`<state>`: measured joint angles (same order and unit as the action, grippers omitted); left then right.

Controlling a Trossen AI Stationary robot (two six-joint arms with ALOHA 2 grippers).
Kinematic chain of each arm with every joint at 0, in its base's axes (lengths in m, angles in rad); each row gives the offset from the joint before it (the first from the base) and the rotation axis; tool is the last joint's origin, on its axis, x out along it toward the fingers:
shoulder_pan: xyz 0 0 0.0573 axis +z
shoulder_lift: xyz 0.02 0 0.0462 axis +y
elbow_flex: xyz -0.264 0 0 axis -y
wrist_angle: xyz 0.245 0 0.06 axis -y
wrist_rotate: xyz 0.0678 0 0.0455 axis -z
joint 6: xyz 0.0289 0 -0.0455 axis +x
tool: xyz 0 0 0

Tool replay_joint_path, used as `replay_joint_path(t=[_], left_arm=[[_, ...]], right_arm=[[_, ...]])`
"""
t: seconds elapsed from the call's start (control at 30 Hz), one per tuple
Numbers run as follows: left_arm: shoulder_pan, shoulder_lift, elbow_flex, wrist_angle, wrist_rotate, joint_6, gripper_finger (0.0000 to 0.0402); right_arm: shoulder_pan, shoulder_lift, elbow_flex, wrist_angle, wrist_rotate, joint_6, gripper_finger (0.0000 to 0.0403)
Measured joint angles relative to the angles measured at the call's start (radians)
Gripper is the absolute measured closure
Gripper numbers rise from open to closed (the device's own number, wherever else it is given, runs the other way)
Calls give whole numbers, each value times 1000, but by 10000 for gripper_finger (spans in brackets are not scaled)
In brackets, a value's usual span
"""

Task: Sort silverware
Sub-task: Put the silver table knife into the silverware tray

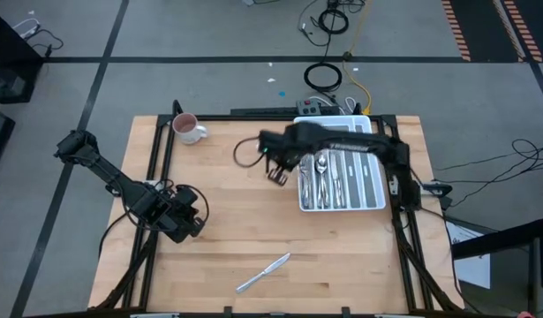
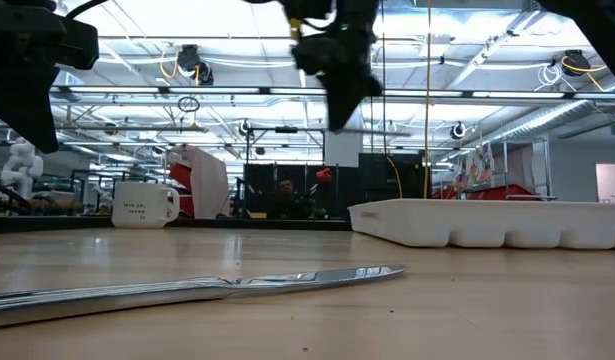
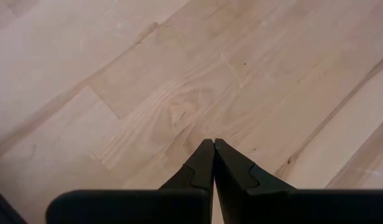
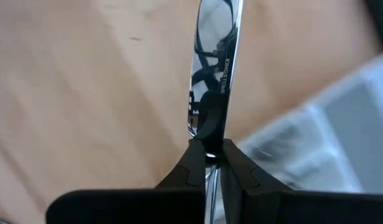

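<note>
One table knife is lying flat on the pale, wood-grained butcher-block table, toward 6 o'clock from the table's middle; in the low view its long polished blade is stretching across the foreground. A second piece of silverware, a slim mirror-bright blade stamped with small lettering, is being pinched by the right gripper, whose two dark fingers are pressing against its sides. That gripper is hanging above the table just beside the 9 o'clock edge of the white divided plastic tray. The tray is sitting at about 2 o'clock and is holding several more shiny forks, spoons and knives, too small to count, in its long compartments. One white mug is standing at 11 o'clock. The left gripper is waiting at 8 o'clock over bare wood, its fingers pressed together on nothing.
</note>
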<state>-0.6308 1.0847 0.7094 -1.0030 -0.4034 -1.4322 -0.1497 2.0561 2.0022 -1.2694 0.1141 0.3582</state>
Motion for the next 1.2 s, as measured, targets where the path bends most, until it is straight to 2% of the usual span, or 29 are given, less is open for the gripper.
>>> replay_joint_path(t=[0.17,0.33,0.5,0.67,0.8,1.03,1.2], left_arm=[[0,0,0,1,0,-1,386],[0,0,0,1,0,-2,386],[0,0,0,0,-1,-1,386],[0,0,0,0,-18,-1,386],[0,0,0,0,-21,-1,386],[0,0,0,1,-22,-2,386],[0,0,0,1,-22,-2,386]], right_arm=[[-59,-91,-6,-123,74,-4,403],[-119,-228,-140,-131,77,19,403],[-160,-438,-432,-41,69,132,403],[-161,-662,-751,110,62,332,402],[-145,-786,-955,276,47,490,402],[-105,-828,-1180,523,44,679,402],[-89,-818,-1260,577,60,766,402]])
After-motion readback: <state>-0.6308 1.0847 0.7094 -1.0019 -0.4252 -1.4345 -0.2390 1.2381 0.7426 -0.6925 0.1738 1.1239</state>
